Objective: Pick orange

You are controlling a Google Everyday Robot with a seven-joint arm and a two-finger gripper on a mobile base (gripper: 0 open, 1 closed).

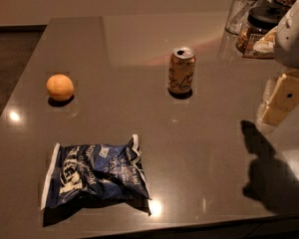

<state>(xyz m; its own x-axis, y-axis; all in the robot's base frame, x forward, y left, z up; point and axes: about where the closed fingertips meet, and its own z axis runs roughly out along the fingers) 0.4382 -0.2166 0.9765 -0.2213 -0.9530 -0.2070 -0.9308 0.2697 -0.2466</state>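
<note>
The orange [60, 87] is a small round orange-yellow fruit lying on the left side of the grey table [139, 39]. My gripper [281, 101] hangs at the right edge of the view, above the table, below the white arm housing [292, 34]. It is far to the right of the orange and holds nothing that I can see. Its shadow falls on the table at the lower right.
A tall orange-tan drink can [181, 70] stands upright near the table's middle. A blue chip bag [94, 173] lies flat near the front edge, below the orange. A clear glass [243, 10] and dark-lidded jars [259, 26] stand at the back right.
</note>
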